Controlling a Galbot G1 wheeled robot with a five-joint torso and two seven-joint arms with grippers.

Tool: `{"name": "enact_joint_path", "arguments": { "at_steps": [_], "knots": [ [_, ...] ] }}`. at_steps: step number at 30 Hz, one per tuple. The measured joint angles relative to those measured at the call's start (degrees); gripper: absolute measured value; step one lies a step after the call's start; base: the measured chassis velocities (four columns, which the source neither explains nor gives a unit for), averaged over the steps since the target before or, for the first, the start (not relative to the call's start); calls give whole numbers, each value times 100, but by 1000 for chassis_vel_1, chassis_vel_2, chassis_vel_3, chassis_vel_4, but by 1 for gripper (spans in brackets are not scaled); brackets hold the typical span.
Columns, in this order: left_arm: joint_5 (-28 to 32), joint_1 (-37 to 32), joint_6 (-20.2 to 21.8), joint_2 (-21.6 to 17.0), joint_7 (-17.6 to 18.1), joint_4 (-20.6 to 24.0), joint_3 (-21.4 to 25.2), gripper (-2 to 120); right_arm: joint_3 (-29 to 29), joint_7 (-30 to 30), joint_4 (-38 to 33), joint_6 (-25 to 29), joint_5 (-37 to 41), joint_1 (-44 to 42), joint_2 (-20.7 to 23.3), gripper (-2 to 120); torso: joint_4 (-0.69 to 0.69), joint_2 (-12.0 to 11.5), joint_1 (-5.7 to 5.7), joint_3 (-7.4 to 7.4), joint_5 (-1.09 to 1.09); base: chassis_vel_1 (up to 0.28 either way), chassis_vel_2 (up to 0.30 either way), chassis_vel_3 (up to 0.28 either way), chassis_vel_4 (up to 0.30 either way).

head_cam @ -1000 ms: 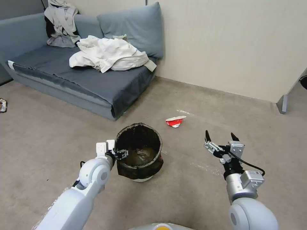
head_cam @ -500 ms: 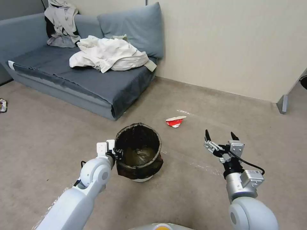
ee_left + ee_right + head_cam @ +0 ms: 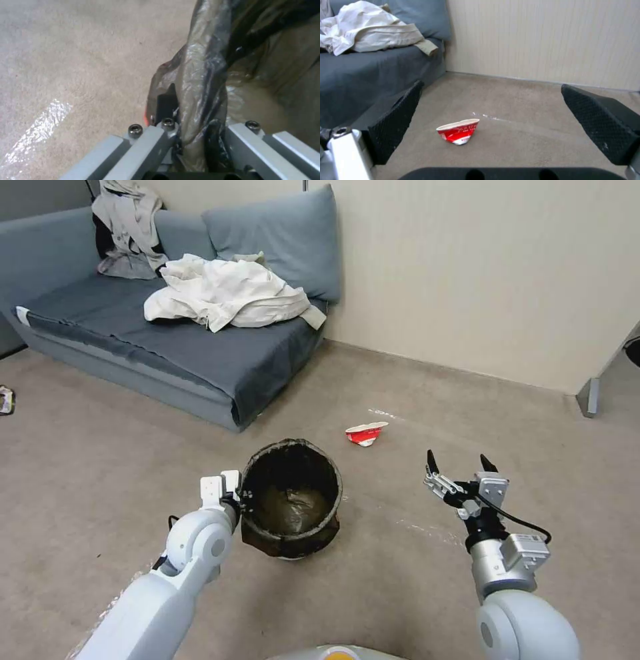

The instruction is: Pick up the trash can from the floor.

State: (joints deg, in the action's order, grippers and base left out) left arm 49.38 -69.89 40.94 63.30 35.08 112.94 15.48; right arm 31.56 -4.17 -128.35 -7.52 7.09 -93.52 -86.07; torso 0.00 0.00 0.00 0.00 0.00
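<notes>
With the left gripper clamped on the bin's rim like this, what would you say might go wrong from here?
1. The left gripper pinches one side of the trash can rim, mostly bag film; the liner may slip or tear.
2. The can already tilts; lifted from one side, it may swing or drop to the floor.
3. The right gripper hangs open, apart, giving no support.

Bare floor (image 3: 413,567) around crushed cup (image 3: 365,433).
</notes>
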Motion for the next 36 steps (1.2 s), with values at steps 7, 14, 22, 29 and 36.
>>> {"name": "enact_joint_path", "arguments": {
  "at_steps": [7, 14, 22, 29, 36],
  "knots": [
    [-161, -348, -499, -177, -449, 655, 327, 1, 4, 3, -3, 12, 18, 17, 34, 100, -1, 0, 0, 0, 0, 0, 0, 0, 0],
    [-246, -692, -763, -317, -549, 1385, 751, 1, -44, 9, -2, 12, 17, 38, 48, 100, 0, 0, 0, 0, 1, 0, 0, 0, 0],
    [-531, -1388, -949, -320, -765, 2154, 1308, 1, -124, 12, 3, 11, 0, 70, 33, 100, 1, 0, 0, 0, 0, 0, 0, 0, 0],
    [-1245, -1926, -1124, -141, -1062, 2404, 1429, 1, -157, 12, 3, 8, -12, 81, 19, 100, 0, 0, 0, -1, 0, 0, 0, 0, 0],
    [-1598, -2241, -1289, 28, -1361, 2530, 1465, 1, -167, 15, 5, 8, -17, 87, 1, 100, 0, 0, 0, 0, 0, 0, 0, 0, 0]
  ]
}}
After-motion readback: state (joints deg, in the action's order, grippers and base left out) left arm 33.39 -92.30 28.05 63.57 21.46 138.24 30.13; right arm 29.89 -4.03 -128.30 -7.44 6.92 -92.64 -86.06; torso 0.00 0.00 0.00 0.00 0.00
